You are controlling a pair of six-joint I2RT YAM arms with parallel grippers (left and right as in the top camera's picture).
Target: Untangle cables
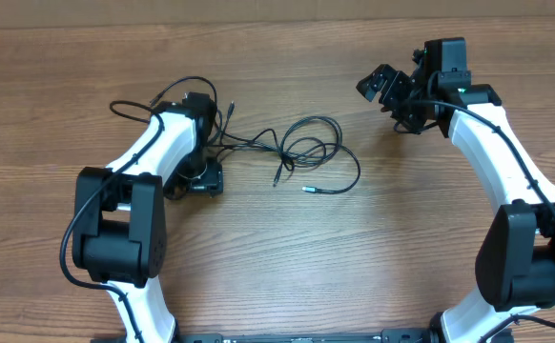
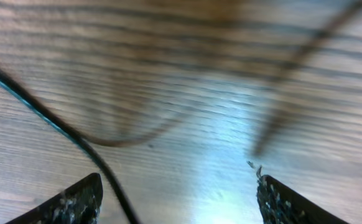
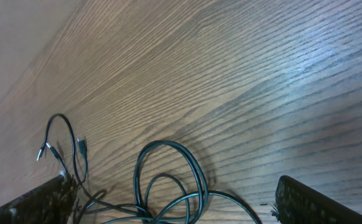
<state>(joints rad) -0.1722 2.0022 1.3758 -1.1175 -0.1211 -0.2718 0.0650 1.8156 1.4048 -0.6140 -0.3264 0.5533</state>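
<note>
Left fingers (image 2: pixel 75 202) stand wide apart, low over the bench (image 2: pixel 187 124), and hold nothing. One cord (image 2: pixel 44 118) slants through the gap close by one tip; whether it brushes that tip I cannot tell. Right fingers (image 3: pixel 311 202) are spread fully, empty, well apart from the heap at the far right and turned to look at it.

The cables (image 1: pixel 306 152) lie mid-bench between the arms, nearer the left one. They form a few overlapping loops, with two plug ends (image 1: pixel 306 190) trailing toward the near edge and strands running left to the spot by the left wrist.

The step in hand looks like parting one strand from the loops. To do it well, the left fingers should close on that single cord only, squarely across it, so no second strand gets caught. The pull should then go slowly outward to the left, away from the loops, low over the bench. A fast or upward tug would likely draw the crossings tight into a knot. It would help if the right fingers came down to pin or lift the loops on their side, so the whole bunch does not slide along. A grip near a plug end should let that end be fed back through a loop most easily
</note>
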